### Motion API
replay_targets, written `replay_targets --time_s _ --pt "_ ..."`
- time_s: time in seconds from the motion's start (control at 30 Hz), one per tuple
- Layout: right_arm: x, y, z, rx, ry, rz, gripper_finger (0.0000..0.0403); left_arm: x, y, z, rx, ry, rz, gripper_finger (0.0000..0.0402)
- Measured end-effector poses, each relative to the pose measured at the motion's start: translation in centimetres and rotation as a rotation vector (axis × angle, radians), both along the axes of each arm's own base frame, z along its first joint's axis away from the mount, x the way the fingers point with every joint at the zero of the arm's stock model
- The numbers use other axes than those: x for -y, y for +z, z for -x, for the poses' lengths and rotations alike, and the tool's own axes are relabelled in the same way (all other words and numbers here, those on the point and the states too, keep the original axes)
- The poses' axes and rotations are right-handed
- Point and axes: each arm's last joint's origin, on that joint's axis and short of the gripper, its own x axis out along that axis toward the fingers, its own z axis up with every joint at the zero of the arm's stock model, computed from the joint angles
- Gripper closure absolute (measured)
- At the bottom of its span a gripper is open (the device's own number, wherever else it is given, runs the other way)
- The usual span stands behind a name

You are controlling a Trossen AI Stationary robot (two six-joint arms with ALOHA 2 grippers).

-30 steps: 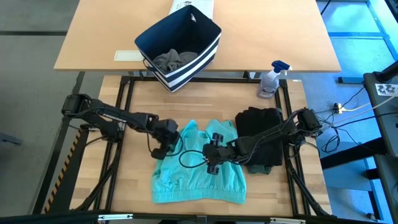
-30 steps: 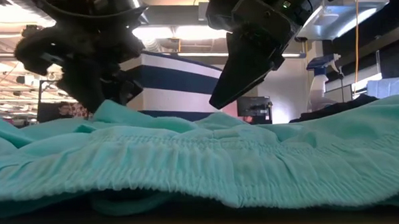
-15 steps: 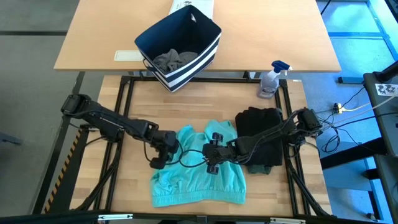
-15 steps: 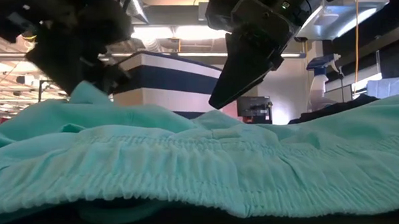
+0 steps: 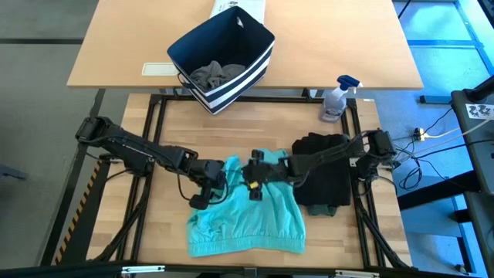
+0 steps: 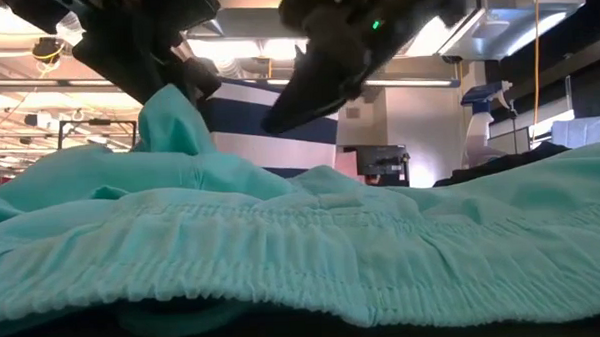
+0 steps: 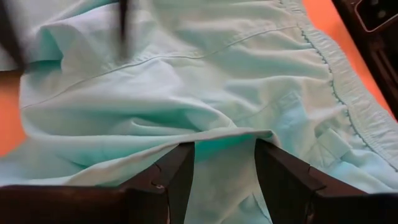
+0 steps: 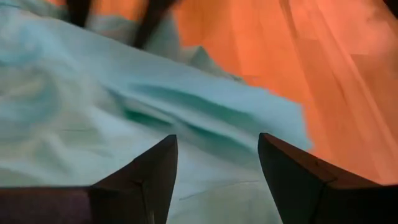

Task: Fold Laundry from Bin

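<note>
Left gripper (image 5: 202, 188) pinches the teal piece (image 5: 245, 218); right gripper (image 5: 252, 173) hovers parted over its far edge. No writing is legible. Bare table (image 5: 166, 224) lies left.

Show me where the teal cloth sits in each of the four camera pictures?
High view: the teal cloth lies low in the middle, on the wooden table.
Low view: it fills the lower half.
Left wrist view: it covers nearly everything.
Right wrist view: it fills the left and middle.
Shared landmark: its gathered elastic hem, also in the left wrist view.
</note>
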Motion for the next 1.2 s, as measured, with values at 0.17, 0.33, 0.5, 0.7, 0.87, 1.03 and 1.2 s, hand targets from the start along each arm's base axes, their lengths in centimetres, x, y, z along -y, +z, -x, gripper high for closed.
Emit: replay_targets --time_s 0.17,0.33,0.5,0.7,0.87,1.03,1.2 --pt "4.6 -0.7 -0.8 -0.031 0.068 -0.006 0.0178 0.5 0.0 0.1 0.0 -0.019 0.004 0.0239" --pt "8.7 -1.8 -1.5 -0.004 0.143 -0.038 0.0178 0.8 0.2 0.0 0.02 -0.029 0.01 0.0239" --pt "11.4 -2.5 -2.1 0.029 0.192 -0.072 0.0178 0.8 0.2 0.0 0.026 -0.024 0.004 0.0239" --pt "12.1 -2.1 -3.8 0.058 0.32 -0.097 0.0178 0.8 0.2 -0.1 0.035 -0.023 0.006 0.0239" --pt "11.8 -1.8 -5.6 0.011 0.414 -0.106 0.0178 0.8 0.3 -0.1 0.043 -0.022 0.007 0.0239" --pt "11.8 -2.6 -6.7 -0.059 0.481 -0.13 0.0178 0.8 0.3 -0.1 0.038 -0.008 0.017 0.0239" --pt "11.6 -3.9 -7.2 -0.126 0.519 -0.135 0.0179 0.8 0.3 -0.1 0.036 -0.001 0.022 0.0239"
